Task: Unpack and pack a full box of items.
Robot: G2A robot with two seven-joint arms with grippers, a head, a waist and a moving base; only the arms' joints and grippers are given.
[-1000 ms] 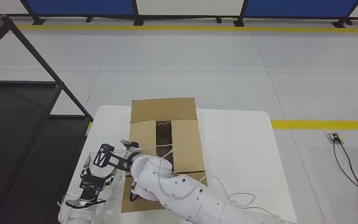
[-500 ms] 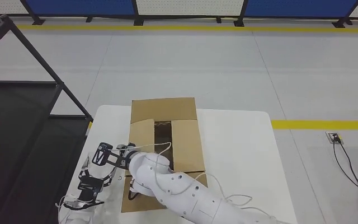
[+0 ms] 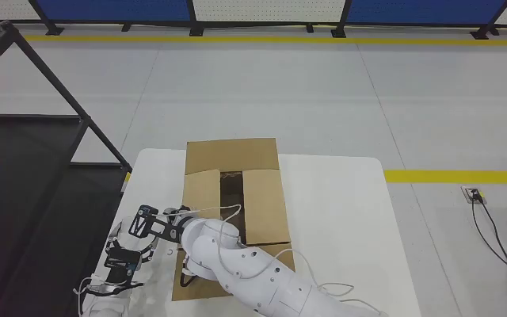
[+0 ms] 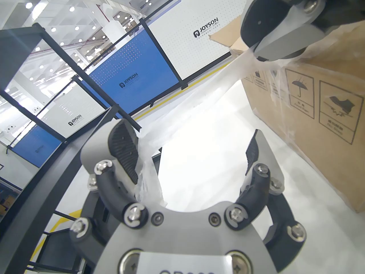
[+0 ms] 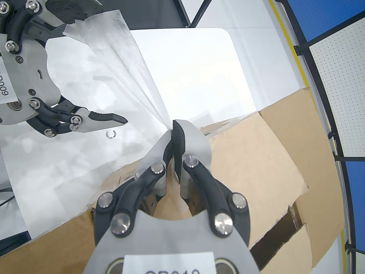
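1. The white table (image 3: 341, 214) bears an open-flapped cardboard box (image 3: 265, 206), left of centre.
2. The right gripper (image 5: 174, 132) pinches clear film (image 5: 128, 66) beside the box's left wall.
3. The left gripper (image 4: 189, 143) is spread, with film against one finger.
4. Far off are grey floor (image 3: 317, 95) and blue panels (image 3: 111, 9).

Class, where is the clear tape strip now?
In the right wrist view, the clear tape strip stretches above the table from the shut right gripper, beside the cardboard box, to one of the fingers of the open left gripper.
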